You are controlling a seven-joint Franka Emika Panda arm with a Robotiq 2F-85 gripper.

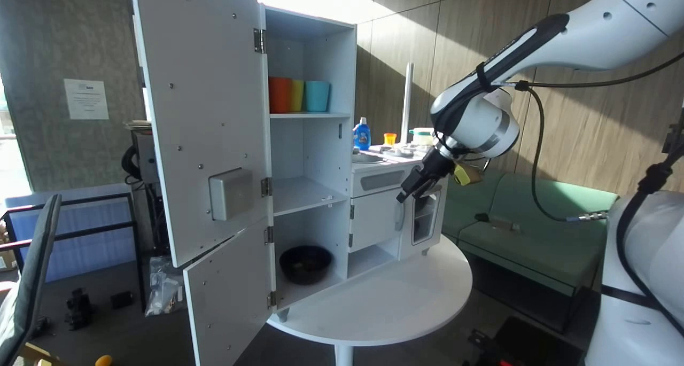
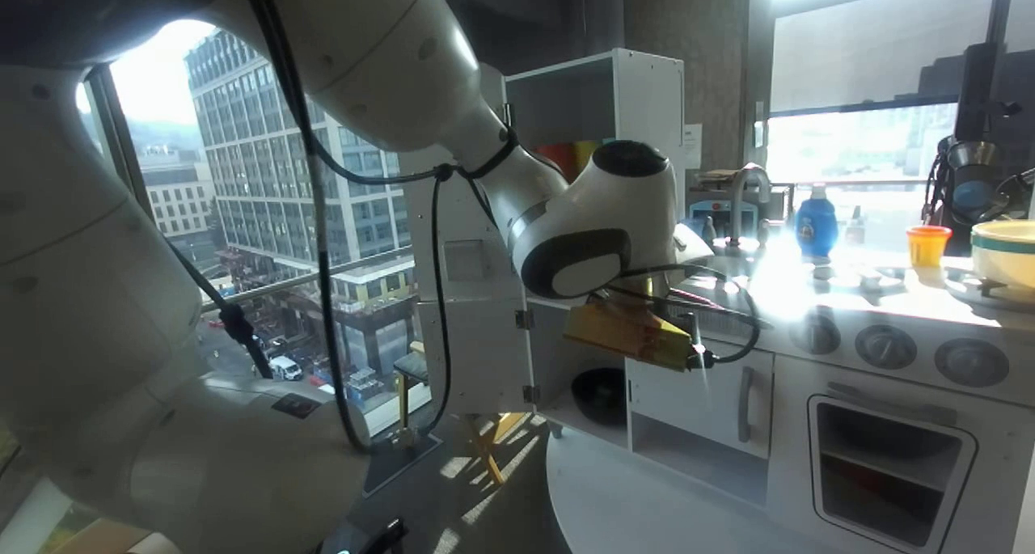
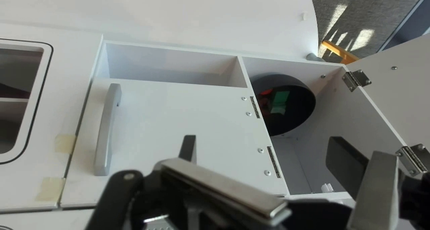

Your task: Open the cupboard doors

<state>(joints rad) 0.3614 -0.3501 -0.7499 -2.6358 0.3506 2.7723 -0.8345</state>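
The white play-kitchen cupboard has its tall upper door (image 1: 203,115) and lower left door (image 1: 235,296) swung wide open. The lower left door also shows in the wrist view (image 3: 396,89). The small middle door (image 1: 374,216) is shut; its grey handle (image 3: 108,129) stands on the left in the wrist view. The oven door (image 2: 889,457) is shut. My gripper (image 3: 263,149) is open and empty, fingers wide apart, facing the small door's hinge side. In an exterior view, the gripper (image 1: 410,189) hangs in front of the small door, near the handle's top. No contact shows.
A black bowl (image 3: 289,102) sits in the open lower compartment. Coloured cups (image 1: 299,95) stand on the upper shelf. A blue bottle (image 2: 817,226), an orange cup (image 2: 927,247) and a pale bowl (image 2: 1007,255) stand on the counter. The white round table (image 1: 385,312) carries the cupboard.
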